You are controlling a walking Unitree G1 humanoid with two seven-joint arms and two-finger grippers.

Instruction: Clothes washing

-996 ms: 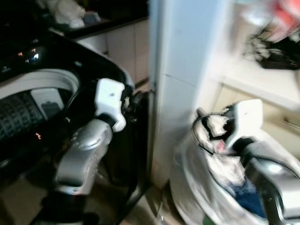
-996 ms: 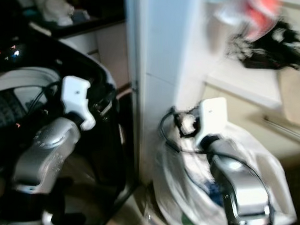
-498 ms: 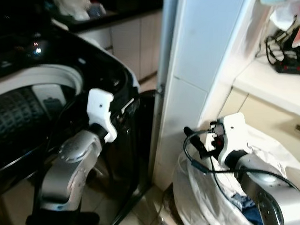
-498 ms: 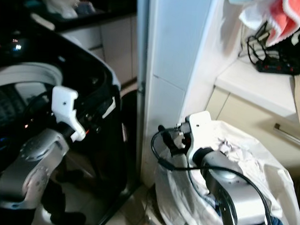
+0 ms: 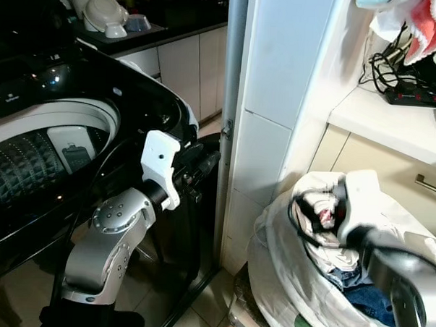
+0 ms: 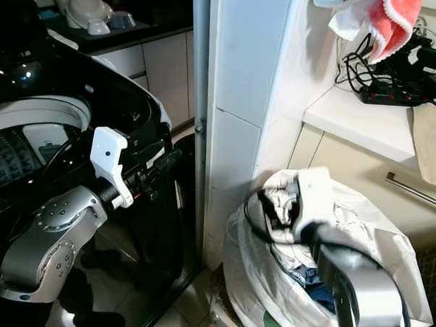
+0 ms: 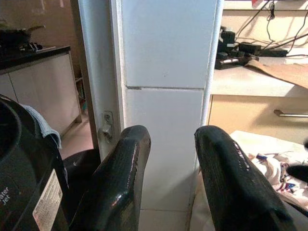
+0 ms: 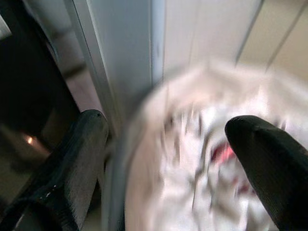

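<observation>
White tiled pillar (image 5: 278, 101) stands mid-scene w/ a grey metal door frame strip (image 5: 232, 99) along its left edge. Behind, upper left: dark desk (image 5: 166, 31) over cream cabinet doors (image 5: 189, 68), w/ white bowl (image 5: 101, 13) turned upside down on top. Right: pale shelf (image 5: 393, 120) carrying a black power strip (image 5: 416, 92) & tangled black cables (image 5: 389, 62). Pink cloth (image 5: 434, 28) hangs above. Metal handle (image 5: 430, 186) on drawer front below the shelf.

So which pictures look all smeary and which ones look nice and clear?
The right wrist view is the smeariest: the clothes in the laundry bag are streaked between sharp open fingers. In both eye views the right gripper is smudged, the rest crisp. The left wrist view is clear. The black washing machine shows glare spots.
</observation>
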